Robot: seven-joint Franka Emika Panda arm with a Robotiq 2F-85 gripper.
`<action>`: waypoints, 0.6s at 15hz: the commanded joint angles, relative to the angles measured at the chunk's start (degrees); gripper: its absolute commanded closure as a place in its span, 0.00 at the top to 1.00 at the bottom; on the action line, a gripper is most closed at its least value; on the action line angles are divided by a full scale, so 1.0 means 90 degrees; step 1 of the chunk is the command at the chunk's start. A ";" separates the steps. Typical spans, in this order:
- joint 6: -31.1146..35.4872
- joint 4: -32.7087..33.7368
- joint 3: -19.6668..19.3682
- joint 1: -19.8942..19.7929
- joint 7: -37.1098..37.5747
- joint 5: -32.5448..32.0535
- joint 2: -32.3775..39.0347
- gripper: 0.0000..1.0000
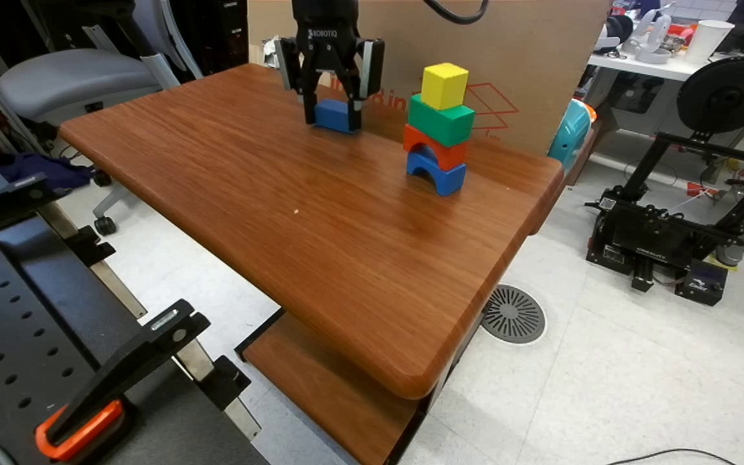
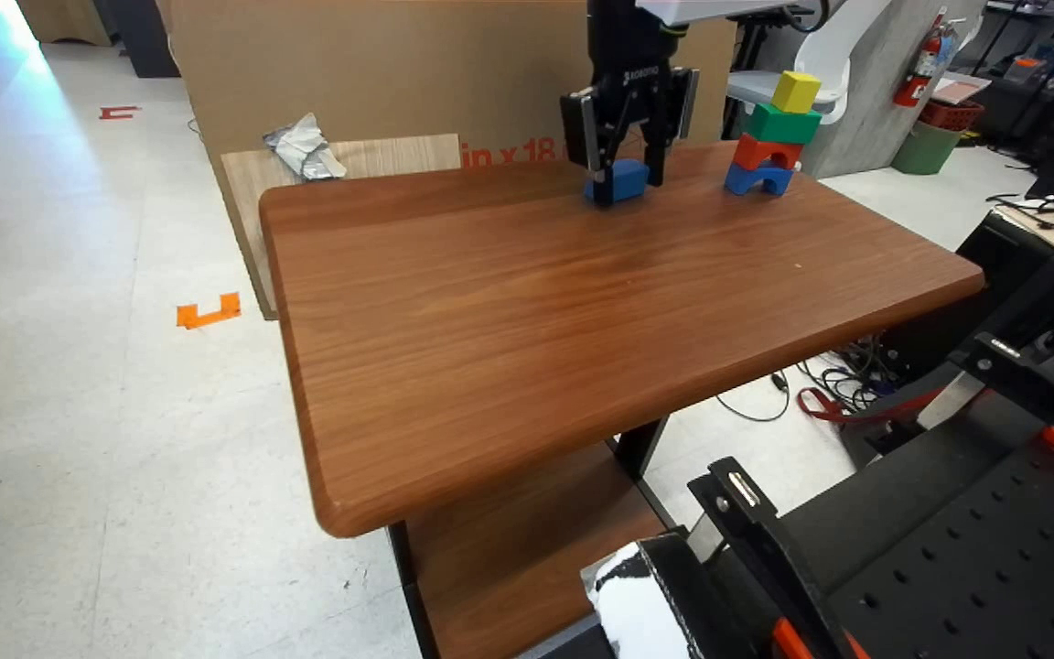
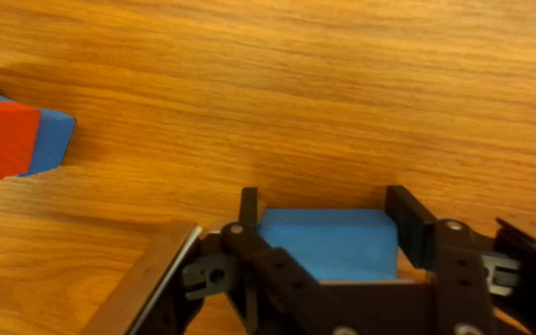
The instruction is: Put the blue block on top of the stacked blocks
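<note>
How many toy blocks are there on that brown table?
5. Four are stacked: a yellow block on top, then a green block, a red arch and a blue arch at the bottom. The fifth, a blue block, sits between the jaws.

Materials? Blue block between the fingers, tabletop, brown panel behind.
Blue block: maybe painted wood, possibly plastic; matte, smooth, even colour.
Tabletop: wood or wood-look laminate, satin; visible grain, soft sheen.
Brown panel: probably cardboard, matte; flat tan face, printed red.

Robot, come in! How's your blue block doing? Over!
Gripper straddling blue block, squeeze unclear. Block on table, not stacked yet. Possible bump: four-block stack nearby.
</note>
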 commanded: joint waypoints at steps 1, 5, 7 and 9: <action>-0.0082 0.0127 0.0010 0.0016 -0.0039 -0.0056 -0.0035 0.43; -0.0023 -0.0212 0.0083 -0.0066 -0.0094 0.0056 -0.0453 0.43; 0.0053 -0.0489 0.0169 -0.0161 -0.0145 0.0199 -0.0798 0.43; 0.0071 -0.0814 0.0268 -0.0289 -0.0199 0.0408 -0.1232 0.43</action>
